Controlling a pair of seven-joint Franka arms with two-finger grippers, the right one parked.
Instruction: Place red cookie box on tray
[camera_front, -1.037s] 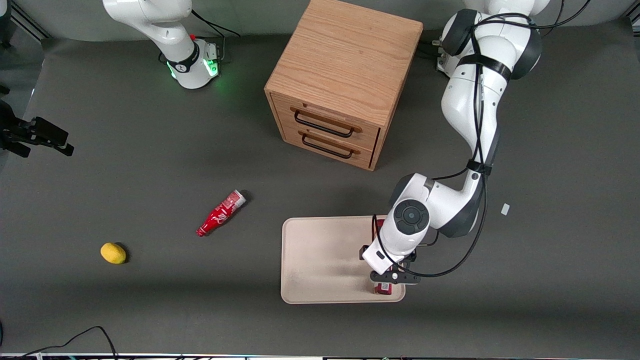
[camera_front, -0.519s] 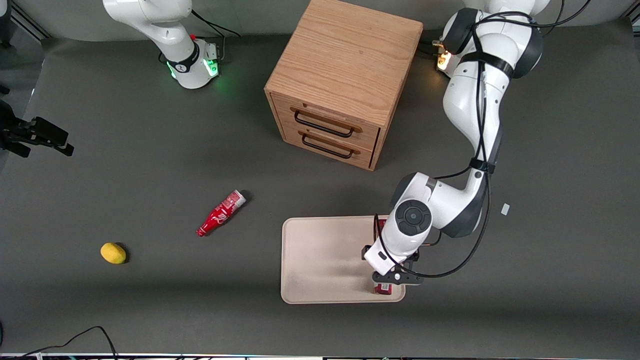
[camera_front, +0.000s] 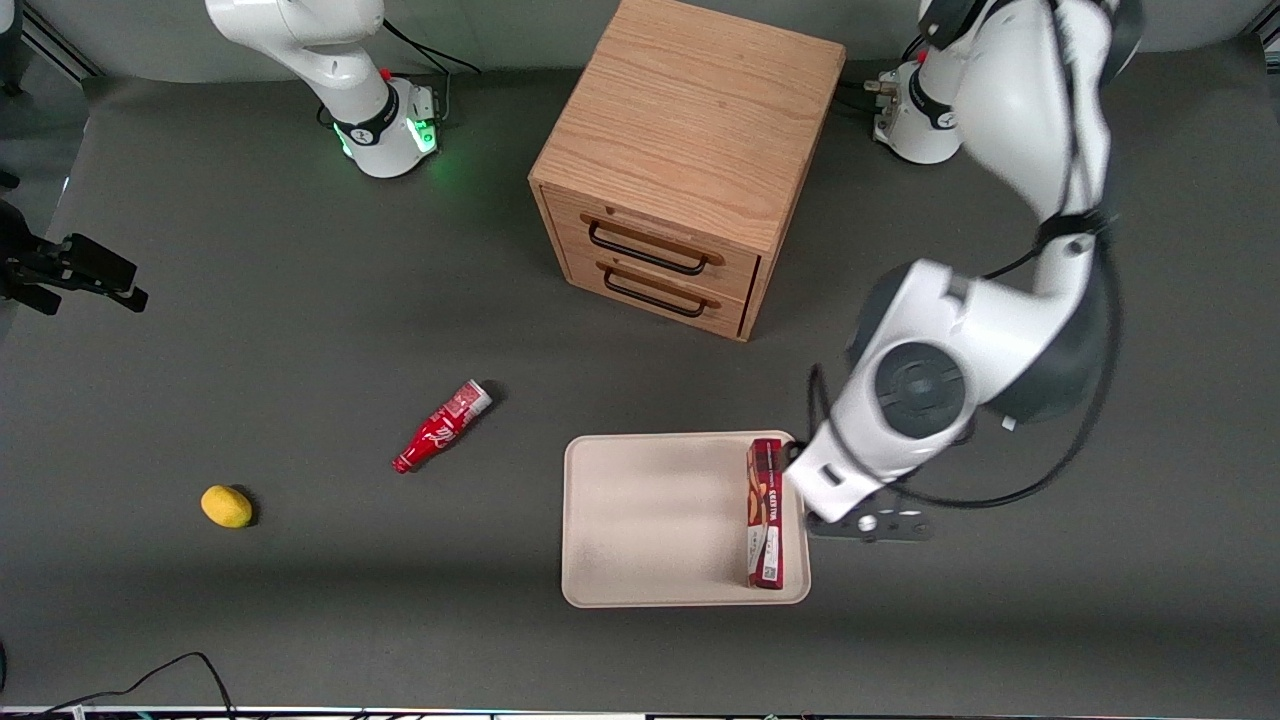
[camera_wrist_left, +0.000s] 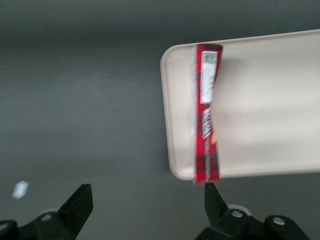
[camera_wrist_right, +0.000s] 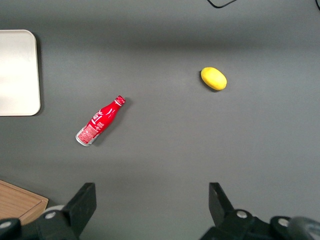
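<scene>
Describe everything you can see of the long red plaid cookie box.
The long narrow dark red plaid cardboard cookie box bears white lettering, cookie pictures and a white label at the end nearer the front camera. It lies on the large flat cream-beige tray, lengthwise along the rim toward the working arm's end. Nothing grips it: the left gripper hangs open above the bare table beside the tray, apart from the box.

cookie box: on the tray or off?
On. The red cookie box lies along the tray edge nearest the working arm, inside the rim. The end effector is open, raised beside the tray.
</scene>
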